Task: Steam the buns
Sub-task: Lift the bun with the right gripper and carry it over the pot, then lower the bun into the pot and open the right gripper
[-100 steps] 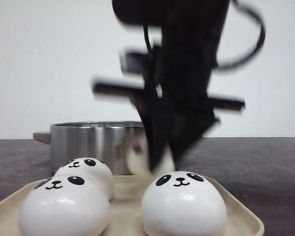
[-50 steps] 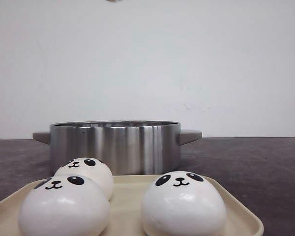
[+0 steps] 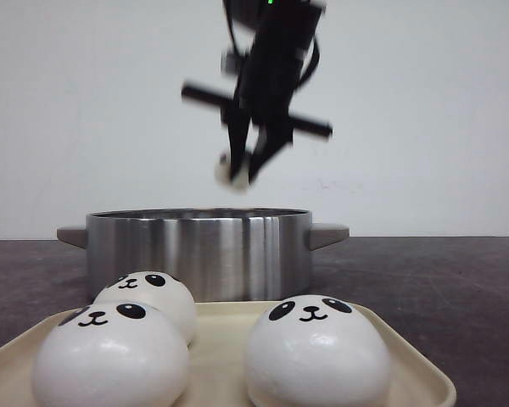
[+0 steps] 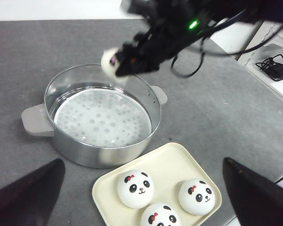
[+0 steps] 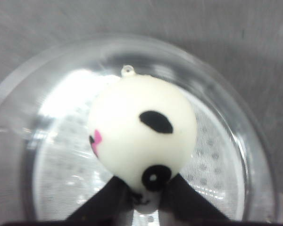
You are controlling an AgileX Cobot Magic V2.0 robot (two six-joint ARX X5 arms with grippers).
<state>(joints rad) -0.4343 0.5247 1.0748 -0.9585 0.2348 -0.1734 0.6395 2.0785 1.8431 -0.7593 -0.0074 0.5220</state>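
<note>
Step in hand, by my reading: lower bun (image 5: pixel 140 134) into pot (image 3: pixel 199 253), set on perforated steamer plate (image 4: pixel 103 118).
Do well: descend straight, clear rim, release low so bun lands upright, leave room for three more.
Right tool (image 5: pixel 144 188) clamped on bun, hanging above pot opening.
Left tool: fingers apart, empty.
Other three buns (image 4: pixel 135 189) on tray (image 4: pixel 179 155), desk (image 4: pixel 226 122), just beside pot.

- You see three smooth white dome-shaped panda-face buns (image 4: pixel 136 189) (image 4: pixel 196 196) (image 4: pixel 160 216) resting upright, faces showing, close together.
- You see a fourth white panda bun (image 5: pixel 141 133) pinched by its lower edge, suspended in the air, tilted.
</note>
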